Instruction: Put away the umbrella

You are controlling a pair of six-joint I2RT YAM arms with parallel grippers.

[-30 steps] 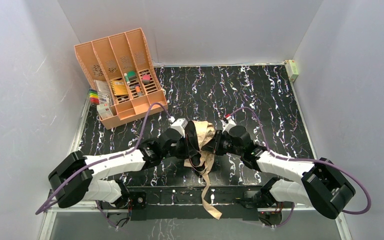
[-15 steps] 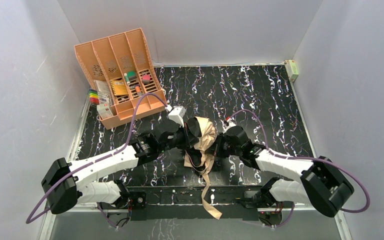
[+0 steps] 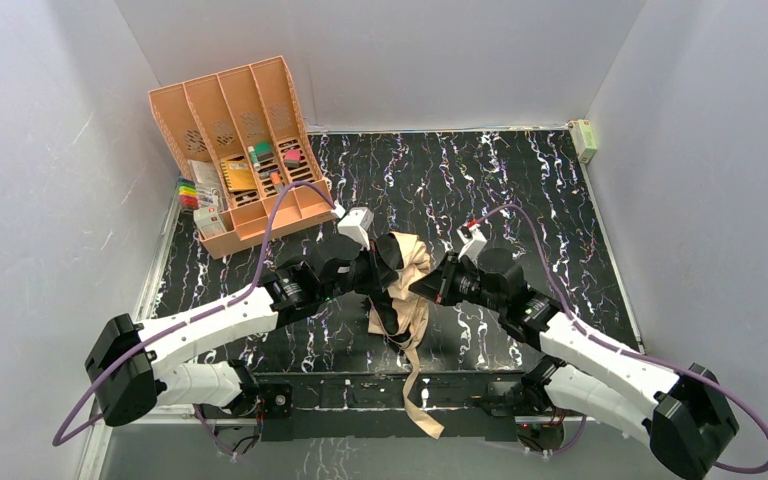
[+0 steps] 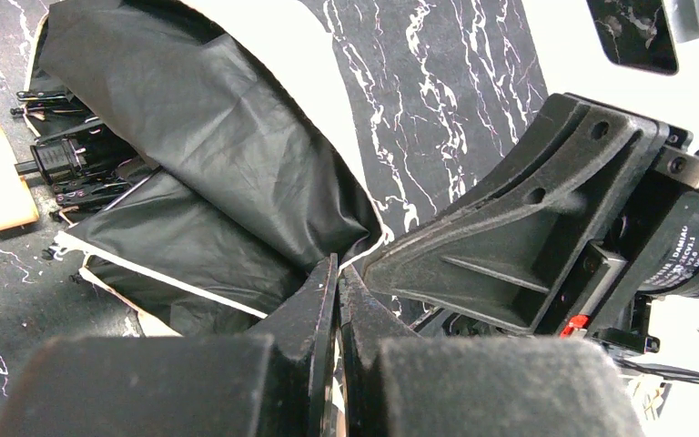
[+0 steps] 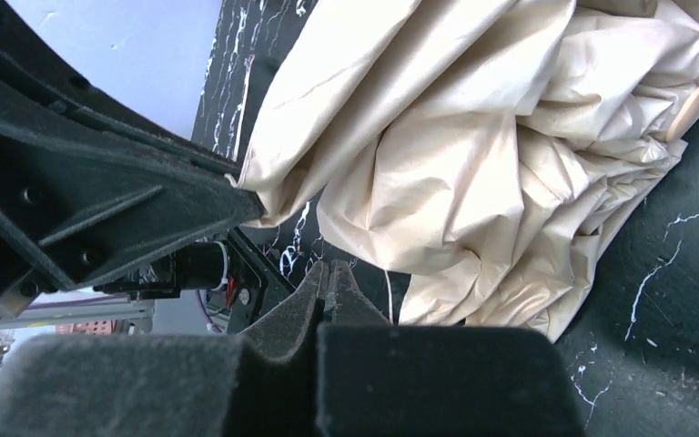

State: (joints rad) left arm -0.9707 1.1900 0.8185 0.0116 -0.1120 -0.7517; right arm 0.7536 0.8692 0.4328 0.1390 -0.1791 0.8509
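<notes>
The umbrella (image 3: 415,255) is found near the middle of the black marbled table (image 3: 540,190), closer to the near edge, as a loosely bunched heap of pale peach-beige cloth. It is flanked by both arms. Its fabric strap (image 3: 416,385) is seen trailing from the heap towards the arm bases and over the table's near edge.

The left gripper (image 3: 390,275) is set against the heap's left side. In the left wrist view its fingers (image 4: 323,291) are pressed together, and the pale hem of the canopy runs right into their tips, so an edge of the umbrella is pinched there. The right wrist view agrees: a corner of beige cloth ends at the left gripper's tip. Beyond the tips the dark lining (image 4: 209,137) is spread out, with the dark frame ribs (image 4: 64,164) bundled at the left edge of that view.

The right gripper (image 3: 424,288) is placed at the heap's right side, nose to nose with the left one. Its fingers (image 5: 305,300) are closed flat against each other, and the crumpled cloth lies just past their tips – whether any fold is caught between them cannot be told.

The orange-peach slotted organizer (image 3: 245,110) stands at the far left corner of the table, well apart from the umbrella, with small coloured items in its compartments
</notes>
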